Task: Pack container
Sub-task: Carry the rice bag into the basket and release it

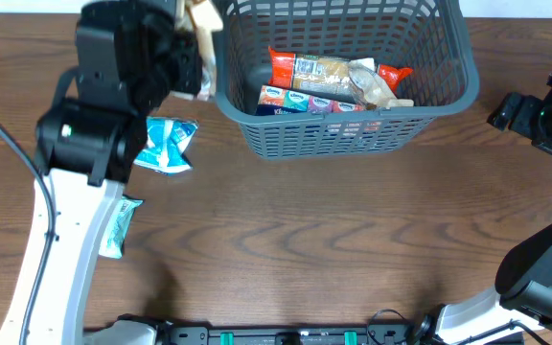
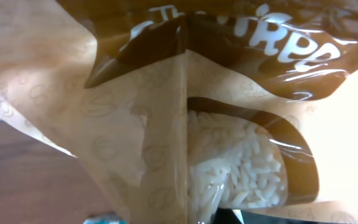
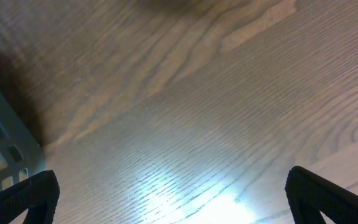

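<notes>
while the packet (image 2: pixel 185 124) is glossy film, the container (image 1: pixel 333 136) is latticed.

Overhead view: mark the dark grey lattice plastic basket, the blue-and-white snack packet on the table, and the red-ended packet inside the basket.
dark grey lattice plastic basket (image 1: pixel 353 139), overhead view, front wall.
blue-and-white snack packet (image 1: pixel 168 144), overhead view, its middle.
red-ended packet (image 1: pixel 326 72), overhead view, its middle.

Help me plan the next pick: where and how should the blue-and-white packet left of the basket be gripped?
Probably from straight above, pinching the blue-and-white packet across its right end, toward the container. It lies flat on the table, and that end is uncovered.
</notes>
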`<state>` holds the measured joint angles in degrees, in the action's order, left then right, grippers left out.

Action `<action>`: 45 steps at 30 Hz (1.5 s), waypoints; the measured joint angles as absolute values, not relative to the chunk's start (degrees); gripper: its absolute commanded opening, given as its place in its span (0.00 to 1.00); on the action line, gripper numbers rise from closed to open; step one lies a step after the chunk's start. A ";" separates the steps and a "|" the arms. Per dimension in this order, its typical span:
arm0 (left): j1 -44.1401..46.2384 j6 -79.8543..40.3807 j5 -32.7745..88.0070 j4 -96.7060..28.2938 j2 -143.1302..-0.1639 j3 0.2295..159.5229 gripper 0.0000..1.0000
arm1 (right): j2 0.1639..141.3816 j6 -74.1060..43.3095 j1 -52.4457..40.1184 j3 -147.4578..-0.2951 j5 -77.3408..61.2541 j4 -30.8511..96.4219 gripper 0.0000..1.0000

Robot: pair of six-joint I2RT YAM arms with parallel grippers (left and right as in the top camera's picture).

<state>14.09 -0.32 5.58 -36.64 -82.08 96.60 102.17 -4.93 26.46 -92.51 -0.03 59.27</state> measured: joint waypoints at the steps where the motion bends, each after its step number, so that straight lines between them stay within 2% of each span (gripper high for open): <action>1: 14.11 -0.14 5.89 -36.58 -83.13 98.00 0.06 | 102.17 -4.93 26.46 -92.51 -0.03 59.27 0.99; 7: 15.38 0.78 7.11 -35.18 -87.22 102.85 0.06 | 102.17 -4.93 26.46 -92.51 -0.03 59.22 0.99; 15: 21.32 4.64 7.60 -29.56 -89.62 103.22 0.06 | 102.17 -4.91 26.46 -92.51 -0.03 59.29 0.99; 28: 31.35 19.90 8.21 -26.63 -97.71 103.22 0.06 | 102.17 -4.89 26.46 -92.51 -0.05 59.83 0.99; 43: 31.75 25.54 8.60 -27.49 -111.48 103.24 0.06 | 102.17 -4.86 26.46 -92.51 -0.25 60.64 0.99; 44: 31.73 25.56 8.60 -27.86 -111.68 103.24 0.06 | 102.17 -4.86 26.46 -92.51 -0.25 60.64 0.99; 45: 31.70 25.56 8.60 -28.29 -111.74 103.22 0.11 | 102.17 -4.86 26.46 -92.51 -0.25 60.69 0.99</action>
